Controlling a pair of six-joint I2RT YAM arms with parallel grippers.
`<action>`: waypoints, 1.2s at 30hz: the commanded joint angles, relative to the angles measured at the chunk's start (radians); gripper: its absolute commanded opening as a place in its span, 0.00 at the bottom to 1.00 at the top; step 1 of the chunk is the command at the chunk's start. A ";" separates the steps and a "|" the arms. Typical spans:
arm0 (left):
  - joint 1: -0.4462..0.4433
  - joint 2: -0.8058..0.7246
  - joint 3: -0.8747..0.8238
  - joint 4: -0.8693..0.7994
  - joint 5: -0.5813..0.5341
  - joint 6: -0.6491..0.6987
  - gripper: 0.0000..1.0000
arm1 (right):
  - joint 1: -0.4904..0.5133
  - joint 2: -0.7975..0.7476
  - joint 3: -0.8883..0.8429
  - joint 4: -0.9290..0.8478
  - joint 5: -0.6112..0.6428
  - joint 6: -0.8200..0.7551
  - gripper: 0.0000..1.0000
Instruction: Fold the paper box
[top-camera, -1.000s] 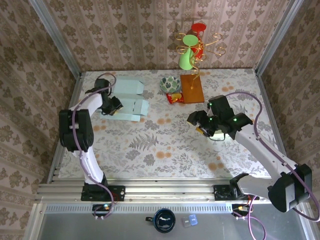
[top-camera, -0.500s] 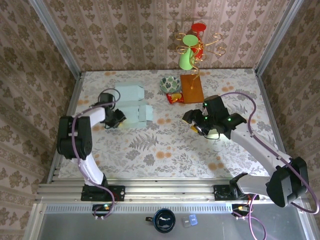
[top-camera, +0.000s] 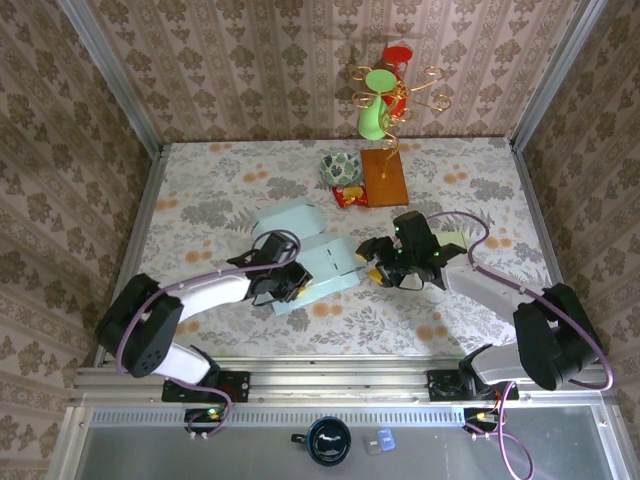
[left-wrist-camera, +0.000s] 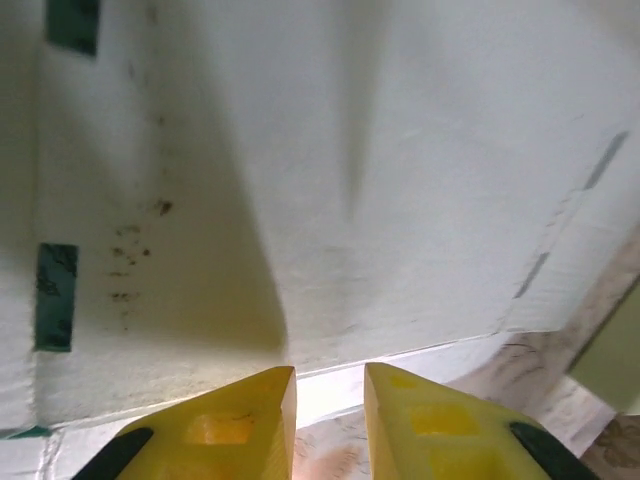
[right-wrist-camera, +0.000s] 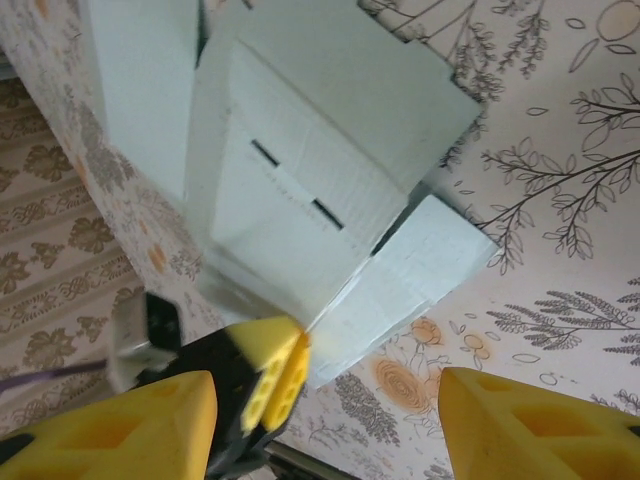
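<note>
Chief: Location of paper box (top-camera: 325, 262)?

Field: Found opened out and lying flat near the middle of the surface (top-camera: 450, 170), between the two arms. Pale blue card, several panels and flaps. Noted two short slots in one panel from the right wrist view.

Chief: State of left claw (top-camera: 292, 283)?

Field: Partly open at the near-left edge of the box. Confirmed from its own wrist view: yellow fingers (left-wrist-camera: 240, 425) set close together, thin card edge running into the narrow gap.

Chief: And right claw (top-camera: 385, 262)?

Field: Released. Fingers spread wide, nothing between them. Positioned just beside the box's right flap; contact not determinable.

Chief: Anything else on the surface?

Field: Recorded toward the far side, well apart from the box: patterned bowl (top-camera: 340, 167), red snack packet (top-camera: 348, 196) just in front of it, wooden board (top-camera: 384, 177) beside both. Green cone (top-camera: 372, 118) at the far edge.
</note>
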 joint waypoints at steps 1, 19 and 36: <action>0.076 -0.095 0.092 -0.128 -0.067 0.026 0.27 | 0.006 0.011 -0.014 0.090 -0.007 0.026 0.62; 0.450 0.416 0.534 -0.341 0.076 0.748 0.27 | 0.009 0.271 -0.067 0.386 -0.018 0.149 0.59; 0.439 0.484 0.472 -0.318 0.056 0.792 0.27 | 0.009 0.362 -0.065 0.576 0.025 0.167 0.46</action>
